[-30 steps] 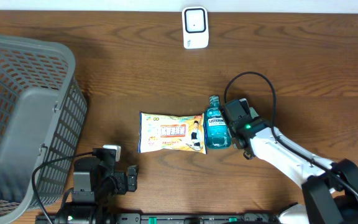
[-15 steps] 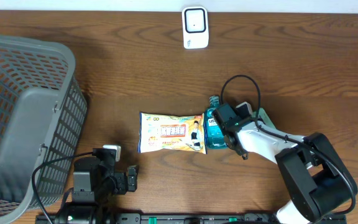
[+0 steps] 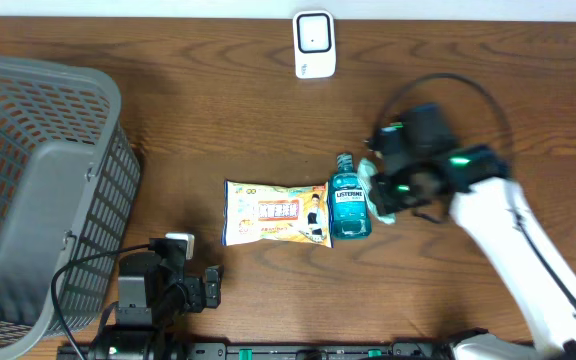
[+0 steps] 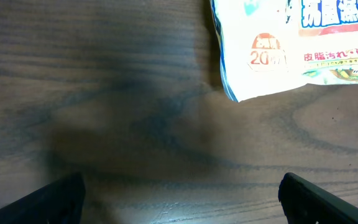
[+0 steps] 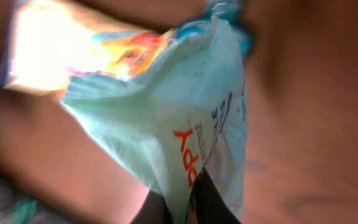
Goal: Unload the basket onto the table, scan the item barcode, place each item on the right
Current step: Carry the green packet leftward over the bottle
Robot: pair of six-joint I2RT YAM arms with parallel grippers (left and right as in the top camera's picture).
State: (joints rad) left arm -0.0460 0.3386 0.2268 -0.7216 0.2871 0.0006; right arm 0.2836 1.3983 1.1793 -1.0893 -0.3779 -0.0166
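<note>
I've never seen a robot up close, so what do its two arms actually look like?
The right arm is a white tube with a black wrist block, green lights and a looping black cable. The left arm is black, cabled, with a small white box; its fingers are black.

This looks like a mock shop checkout built on a robot test bench, most likely in a lab. A gray plastic shopping basket point(image 3: 118, 185) sits at the left of a brown wooden table point(image 3: 188, 120), and a small white scanner point(image 3: 314, 44) stands at the far edge. Shop goods lie mid-table: a printed packet of wipes point(image 3: 276, 212) with a blue bottle of mouthwash point(image 3: 348, 208) touching its end; a pale green pack point(image 5: 185, 118) is held up in the right gripper. A white robot arm point(image 3: 513, 235), a black robot arm point(image 3: 148, 295) and a loose black cable point(image 3: 78, 262) suggest the lab.
</note>
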